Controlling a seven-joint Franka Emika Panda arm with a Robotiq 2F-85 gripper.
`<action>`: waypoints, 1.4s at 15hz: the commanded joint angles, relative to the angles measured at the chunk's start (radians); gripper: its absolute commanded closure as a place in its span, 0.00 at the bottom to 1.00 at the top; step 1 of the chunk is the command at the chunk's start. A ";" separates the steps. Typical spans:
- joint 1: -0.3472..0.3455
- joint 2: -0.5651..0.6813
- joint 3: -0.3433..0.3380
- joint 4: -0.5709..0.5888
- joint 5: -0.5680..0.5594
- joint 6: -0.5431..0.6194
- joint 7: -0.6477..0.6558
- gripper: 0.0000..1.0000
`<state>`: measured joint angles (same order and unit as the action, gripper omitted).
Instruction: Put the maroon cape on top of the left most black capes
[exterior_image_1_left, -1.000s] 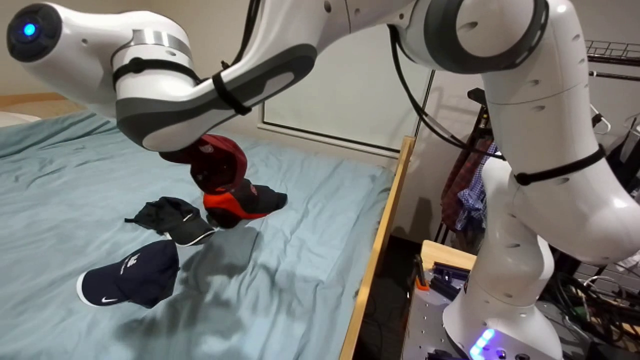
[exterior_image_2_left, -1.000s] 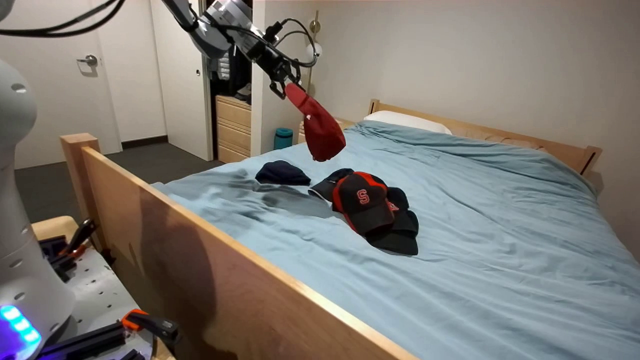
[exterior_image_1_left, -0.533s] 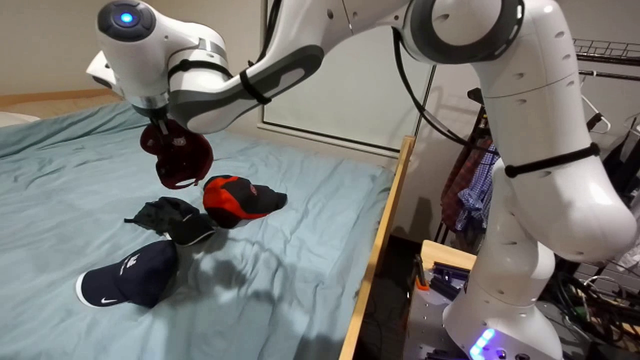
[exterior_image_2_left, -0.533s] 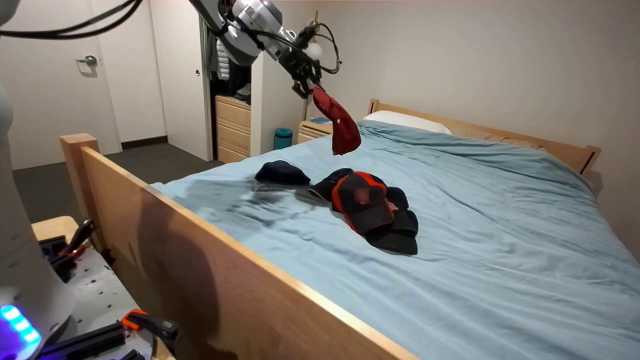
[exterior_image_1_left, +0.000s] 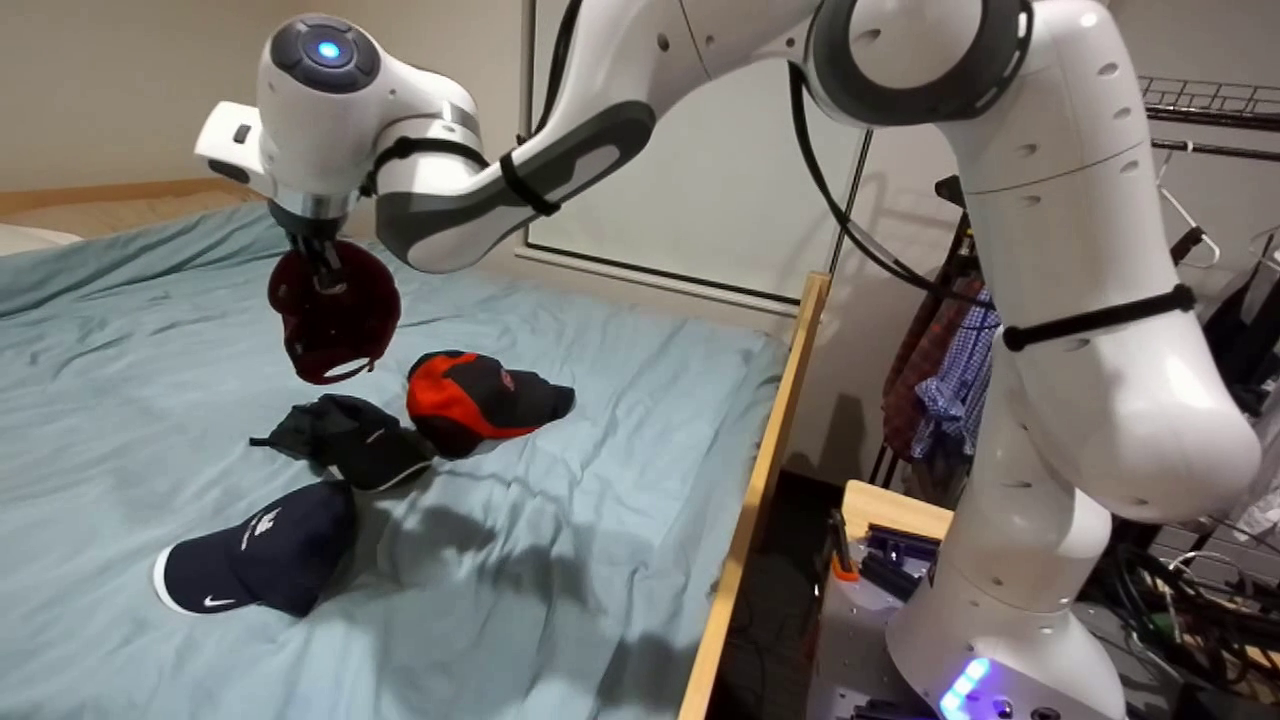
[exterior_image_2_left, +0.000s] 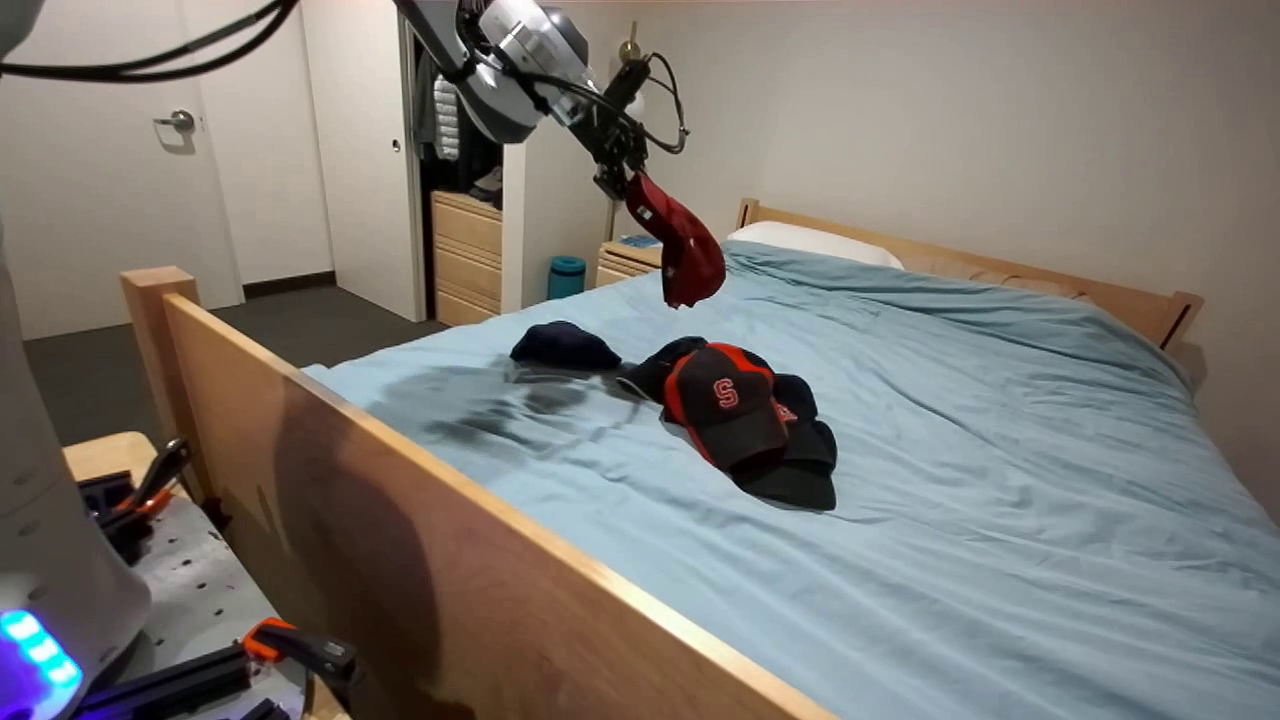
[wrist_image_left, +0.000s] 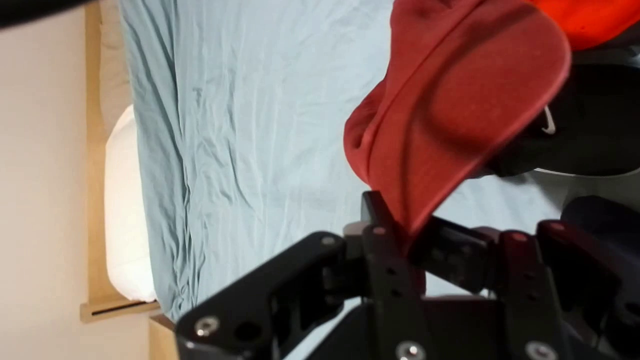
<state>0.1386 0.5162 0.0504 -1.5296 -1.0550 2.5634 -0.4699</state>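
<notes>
Within the last second the maroon cap (exterior_image_1_left: 350, 325) has swung away from the red-and-black cap (exterior_image_1_left: 480, 400): it overlapped that cap in an exterior view, and now hangs in the air toward its ten o'clock, with sheet (exterior_image_1_left: 620, 420) showing between the two. Over the latest half second it has barely shifted, which I read as the swing slowing while the drop is lined up. In the wrist view the jaws are pinched narrow on the edge of its brim (wrist_image_left: 480, 110), and the crown (exterior_image_2_left: 695, 270) dangles below them toward five o'clock in an exterior view. For the task this seems to help: the black cap (exterior_image_1_left: 355, 440) now lies at the maroon cap's six o'clock in both exterior views, and the navy cap (exterior_image_1_left: 275, 550) falls between six and eight o'clock. Which of these the sentence means I cannot settle; the navy cap lies furthest toward nine o'clock in both exterior views and could pass for black, otherwise the black cap fits. The placing is not yet done. What remains, I judge, is to choose, centre and lower; let go from this height, a cap held by its brim could tip and roll off its mark.
</notes>
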 joint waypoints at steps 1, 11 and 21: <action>-0.030 0.000 0.007 -0.013 0.010 0.053 -0.054 0.94; -0.334 -0.046 0.233 -0.233 0.167 0.451 -0.443 0.94; -0.695 -0.032 0.546 -0.374 0.151 0.375 -0.742 0.94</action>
<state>-0.5566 0.4844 0.5969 -1.9038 -0.9037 2.9385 -1.2116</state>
